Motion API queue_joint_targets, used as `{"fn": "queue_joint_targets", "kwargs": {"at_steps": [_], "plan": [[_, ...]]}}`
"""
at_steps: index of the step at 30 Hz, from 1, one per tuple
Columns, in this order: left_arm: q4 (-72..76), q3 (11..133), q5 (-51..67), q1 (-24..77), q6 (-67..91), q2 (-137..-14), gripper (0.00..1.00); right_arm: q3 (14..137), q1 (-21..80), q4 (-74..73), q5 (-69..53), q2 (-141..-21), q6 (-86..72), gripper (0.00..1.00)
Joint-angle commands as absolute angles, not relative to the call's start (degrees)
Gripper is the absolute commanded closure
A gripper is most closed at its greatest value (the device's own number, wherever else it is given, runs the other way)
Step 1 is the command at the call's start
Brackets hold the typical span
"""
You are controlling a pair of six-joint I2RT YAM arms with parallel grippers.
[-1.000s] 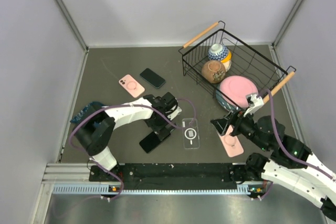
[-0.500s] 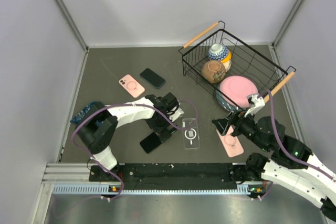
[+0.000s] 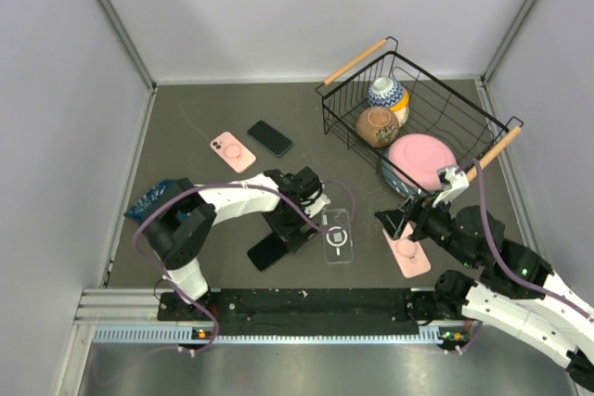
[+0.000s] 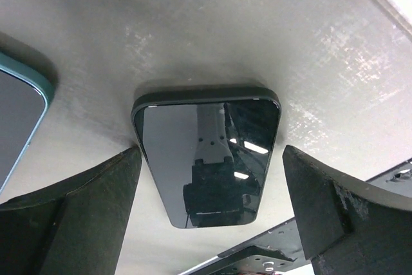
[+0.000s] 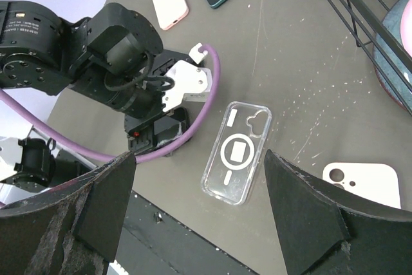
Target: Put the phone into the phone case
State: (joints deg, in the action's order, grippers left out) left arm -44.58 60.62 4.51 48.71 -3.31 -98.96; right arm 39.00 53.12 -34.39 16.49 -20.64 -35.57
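Observation:
A black phone [image 3: 270, 250] lies screen up on the dark table; in the left wrist view the phone [image 4: 206, 159] sits between my spread fingers. My left gripper [image 3: 287, 232] is open, low over the phone's far end, and holds nothing [image 4: 209, 223]. The clear phone case [image 3: 337, 235] lies flat just right of it, back down, also in the right wrist view [image 5: 237, 152]. My right gripper [image 3: 400, 225] is open and empty, hovering right of the clear case [image 5: 206, 223].
A pink case [image 3: 409, 256] lies under the right gripper. A second pink case [image 3: 232, 151] and a teal-edged phone [image 3: 269, 138] lie at the back left. A wire basket [image 3: 483, 127] holds bowls and a pink plate. A blue object [image 3: 148, 198] sits at the left edge.
My left wrist has shifted slightly right and toward the near edge, closer to the clear case. The black phone, the clear case and the right arm have not moved.

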Motion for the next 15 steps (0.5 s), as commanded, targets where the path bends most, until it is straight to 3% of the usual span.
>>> {"fn": "queue_joint_targets", "kwargs": {"at_steps": [1,9,12,15], "plan": [[-44.2,62.2,2.0,49.7,-2.1,-101.2,0.04,40.3,53.1,-35.2,17.7,-19.2,-35.3,0.19],[-43.5,61.5,3.4,49.8,-0.3,-99.6,0.23,39.3,53.1,-35.8,16.4,-17.9,-37.0,0.20],[-42.1,60.0,4.7,49.3,3.7,-96.9,0.37,37.7,53.1,-33.9,13.5,-18.9,-39.4,0.20],[-38.3,56.7,9.8,47.2,6.4,-93.0,0.41,36.0,53.1,-29.3,9.0,-20.4,-40.5,0.20]]}}
